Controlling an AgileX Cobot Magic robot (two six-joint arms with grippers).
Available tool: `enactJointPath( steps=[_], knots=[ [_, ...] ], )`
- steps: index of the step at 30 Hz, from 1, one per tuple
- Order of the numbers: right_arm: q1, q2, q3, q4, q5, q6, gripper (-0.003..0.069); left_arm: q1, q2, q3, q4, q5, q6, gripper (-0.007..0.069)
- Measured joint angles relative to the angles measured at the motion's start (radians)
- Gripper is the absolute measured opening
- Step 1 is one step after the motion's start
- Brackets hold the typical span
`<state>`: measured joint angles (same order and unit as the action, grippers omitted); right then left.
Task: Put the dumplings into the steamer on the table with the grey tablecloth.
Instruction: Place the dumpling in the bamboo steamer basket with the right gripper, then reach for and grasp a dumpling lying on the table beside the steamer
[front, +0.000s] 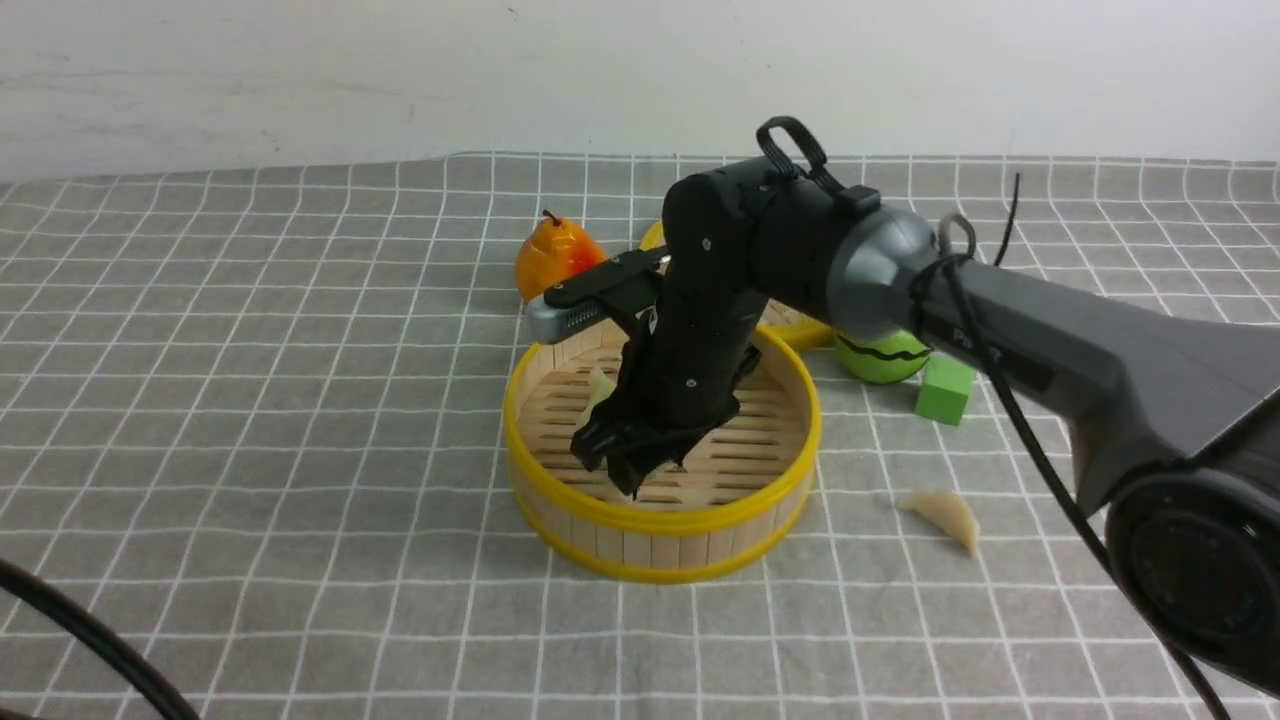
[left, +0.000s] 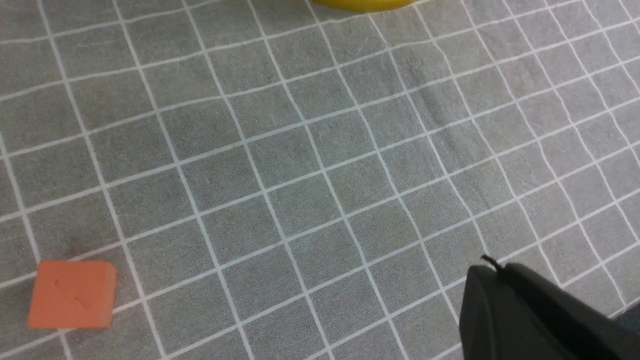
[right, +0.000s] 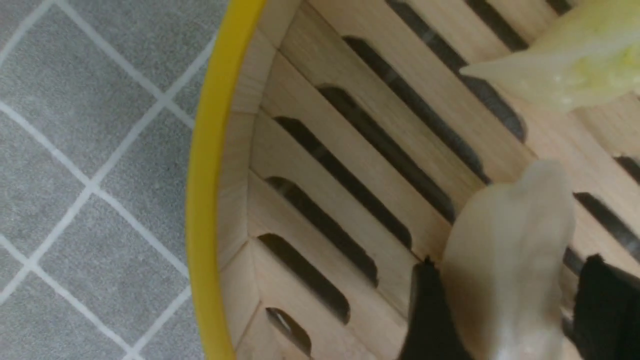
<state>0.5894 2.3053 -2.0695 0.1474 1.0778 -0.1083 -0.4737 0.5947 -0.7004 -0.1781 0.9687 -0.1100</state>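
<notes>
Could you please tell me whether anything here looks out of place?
One cream dumpling lies on the cloth right of the steamer, outside it, whereas a pale green dumpling and another cream one are inside. Nothing looks spilled or damaged.

1. This is a robot test bench, not a home kitchen: a black robot arm (front: 760, 250) with loose cables reaches over the table.
2. A grey checked tablecloth (front: 250, 400) covers everything beneath the arm, and a bare white wall (front: 400, 70) stands beyond it.
3. Only props surround the arm: a bamboo steamer (front: 660, 520) below it, a toy pear (front: 550, 260) and green ball (front: 890, 362) behind, a green block (front: 944, 392) beside, and an orange block (left: 72, 295) apart.
</notes>
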Motion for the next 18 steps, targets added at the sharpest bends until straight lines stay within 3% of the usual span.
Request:
enactJointPath(
  steps=[4,7,11,18],
  knots=[
    [0.0,-0.035,-0.087,-0.008,0.118,0.012,0.0558,0.0,0.0,0.0,0.0,0.008,0.0,0.0006],
    [0.0,-0.091,-0.14,-0.046,0.144,0.006,0.0587,0.0,0.0,0.0,-0.001,0.01,0.0,0.0008],
    [-0.003,-0.184,-0.103,-0.079,0.156,0.01,0.0569,0.0,0.0,0.0,-0.001,0.01,0.0,0.0012],
    [-0.103,-0.363,0.238,-0.08,0.158,0.013,0.0522,0.0,0.0,0.0,-0.001,0.017,0.0,0.0014]
  ],
)
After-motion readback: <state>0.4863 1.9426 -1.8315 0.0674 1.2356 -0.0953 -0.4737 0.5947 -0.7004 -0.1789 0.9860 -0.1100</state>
